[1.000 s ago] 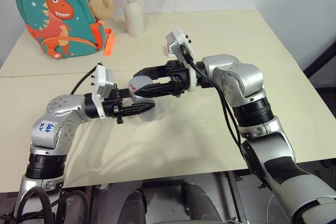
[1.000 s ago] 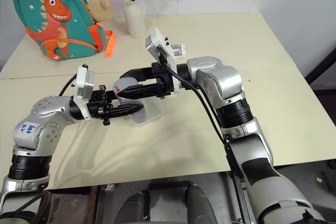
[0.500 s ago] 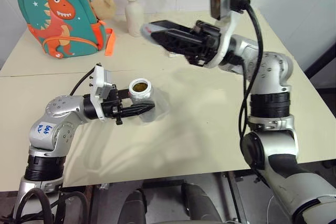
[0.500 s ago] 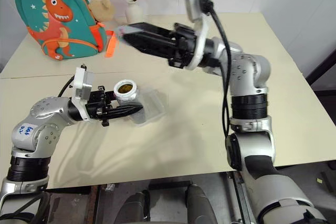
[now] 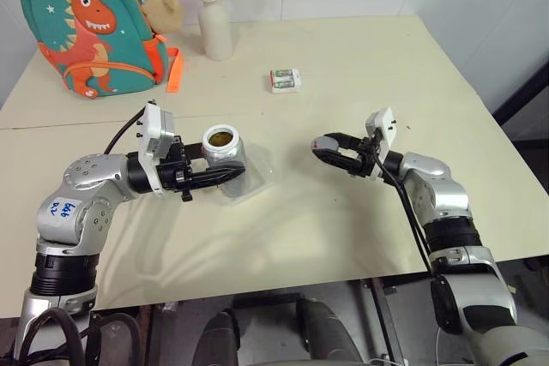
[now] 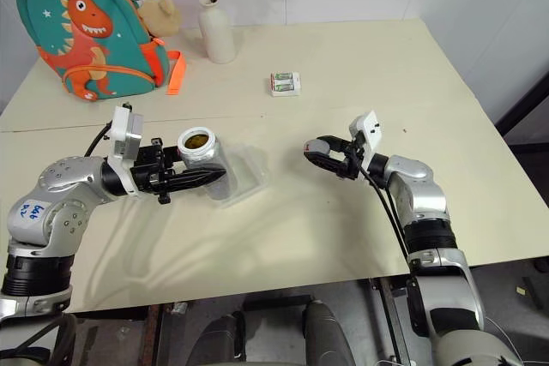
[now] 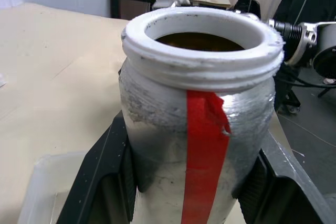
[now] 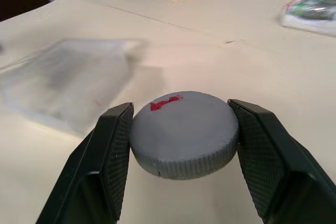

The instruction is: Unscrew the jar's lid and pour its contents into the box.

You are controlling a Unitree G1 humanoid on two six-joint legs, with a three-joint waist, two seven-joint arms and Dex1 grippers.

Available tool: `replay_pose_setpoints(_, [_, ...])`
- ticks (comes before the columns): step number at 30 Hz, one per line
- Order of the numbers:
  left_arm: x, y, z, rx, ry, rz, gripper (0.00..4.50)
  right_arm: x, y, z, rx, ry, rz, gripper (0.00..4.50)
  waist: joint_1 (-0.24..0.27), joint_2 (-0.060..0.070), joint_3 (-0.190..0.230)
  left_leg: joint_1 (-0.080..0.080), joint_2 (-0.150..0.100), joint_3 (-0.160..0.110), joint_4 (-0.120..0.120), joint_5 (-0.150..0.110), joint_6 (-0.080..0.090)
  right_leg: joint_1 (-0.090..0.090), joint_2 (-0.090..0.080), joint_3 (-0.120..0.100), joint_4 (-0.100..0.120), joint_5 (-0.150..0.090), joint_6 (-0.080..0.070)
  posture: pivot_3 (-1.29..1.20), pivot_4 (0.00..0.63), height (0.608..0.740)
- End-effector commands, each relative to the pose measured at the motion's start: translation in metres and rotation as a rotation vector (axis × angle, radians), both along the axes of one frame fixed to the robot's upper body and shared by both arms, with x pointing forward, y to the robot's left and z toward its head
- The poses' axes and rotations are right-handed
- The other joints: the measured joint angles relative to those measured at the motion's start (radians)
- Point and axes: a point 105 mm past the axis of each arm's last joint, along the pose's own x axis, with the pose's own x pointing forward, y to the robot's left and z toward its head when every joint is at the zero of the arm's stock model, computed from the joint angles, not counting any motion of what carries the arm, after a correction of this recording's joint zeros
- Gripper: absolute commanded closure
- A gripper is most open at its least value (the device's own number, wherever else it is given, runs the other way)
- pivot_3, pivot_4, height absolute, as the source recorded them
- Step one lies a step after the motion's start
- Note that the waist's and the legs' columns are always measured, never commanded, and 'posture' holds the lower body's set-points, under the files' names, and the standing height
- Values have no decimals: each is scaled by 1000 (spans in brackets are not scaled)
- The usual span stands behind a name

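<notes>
Since unscrewing, my right gripper (image 8: 181, 145) has carried the lid (image 8: 184, 132) aside, clamped. My left gripper (image 7: 194, 182) clamps the open jar (image 5: 225, 153), apparently above the box (image 5: 254, 179). Next: tilt to pour.

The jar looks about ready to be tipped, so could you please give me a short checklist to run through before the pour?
1. Lid off the jar: ok.
2. Left gripper clamped on the jar: ok.
3. Right gripper holding the lid away from the jar: ok.
4. Contents visible in the open mouth: ok.
5. Box below the jar: ok.
6. Box holds nothing yet: ok.
</notes>
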Motion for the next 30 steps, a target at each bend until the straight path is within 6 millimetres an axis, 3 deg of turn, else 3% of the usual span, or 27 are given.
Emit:
replay_pose_setpoints(1, [-2,-2,14,-8,-52,-11,2519,6,-8,-6,-4,-50,-73,1895,3,0,0,0,0,0,0,0,0,1,0,0,0,0,0,0,150,740])
replay_pose_setpoints(9, [-1,-1,18,-10,-52,-13,2519,11,-15,-31,-68,-44,-130,1895,3,0,0,0,0,0,1,0,0,2,0,1,-2,1,2,0,150,740])
replay_pose_setpoints(14, [-1,4,20,6,-65,2,2519,8,-14,-24,-68,-44,-74,328,3,0,0,1,0,0,1,0,-1,2,0,1,-1,1,2,0,150,740])
replay_pose_setpoints(15, [-2,5,21,8,-68,2,2519,6,-12,-20,-65,-50,-48,28,3,0,0,1,0,0,1,0,-1,2,0,1,-1,1,2,0,150,740])
replay_pose_setpoints(21, [-10,27,25,74,-115,56,2519,-20,2,21,-96,-147,156,28,4,1,0,1,0,0,0,0,-1,2,0,1,-1,1,2,0,150,740])
replay_pose_setpoints(26, [-5,58,34,151,-115,207,2519,-53,13,61,-210,-224,344,28,8,0,0,0,0,-1,0,0,-1,2,0,0,-1,1,2,0,150,740])
replay_pose_setpoints(30, [0,78,42,241,-114,339,2519,-70,20,80,-258,-258,422,28,7,0,0,1,0,-1,1,0,-1,2,0,0,-2,1,1,0,150,740])
